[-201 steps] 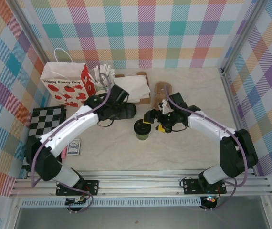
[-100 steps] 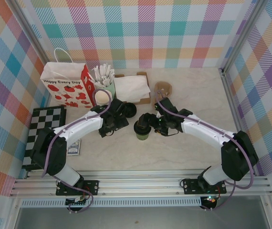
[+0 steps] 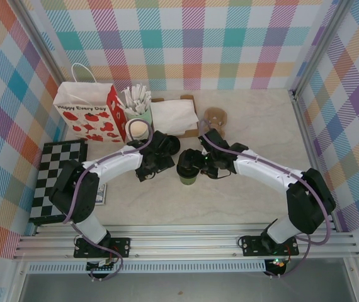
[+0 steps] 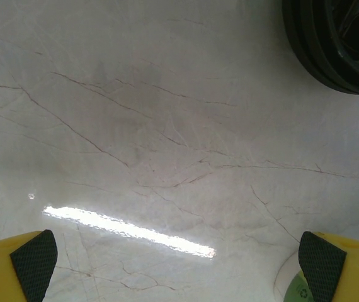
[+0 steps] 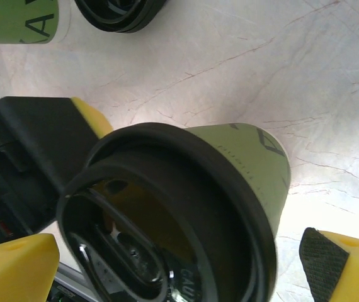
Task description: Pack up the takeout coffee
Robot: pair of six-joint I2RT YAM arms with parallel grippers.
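The takeout coffee (image 3: pixel 187 171) is a green paper cup with a black lid, standing upright mid-table. In the right wrist view the takeout coffee (image 5: pixel 230 189) looms close between my yellow fingers (image 5: pixel 17 267), lid toward the camera. My right gripper (image 3: pixel 198 163) (image 5: pixel 179 264) is open, one jaw on each side of the cup, not clamped. My left gripper (image 3: pixel 150 166) (image 4: pixel 178 258) is open just left of the cup, low over bare marble, holding nothing. A sliver of the green cup (image 4: pixel 300 290) shows beside its right finger.
A stack of black lids (image 3: pixel 170 145) (image 4: pixel 337 38) lies behind the cup. A stack of lidless cups (image 3: pixel 138 129), a holder of white sticks (image 3: pixel 136 100), a red-print paper bag (image 3: pixel 86 112), napkins (image 3: pixel 173 117), a brown sleeve (image 3: pixel 215 116) and a chessboard (image 3: pixel 58 168) surround them.
My right gripper barely moved, staying at the cup. My left gripper came off the lid stack and dropped to the table left of the cup.
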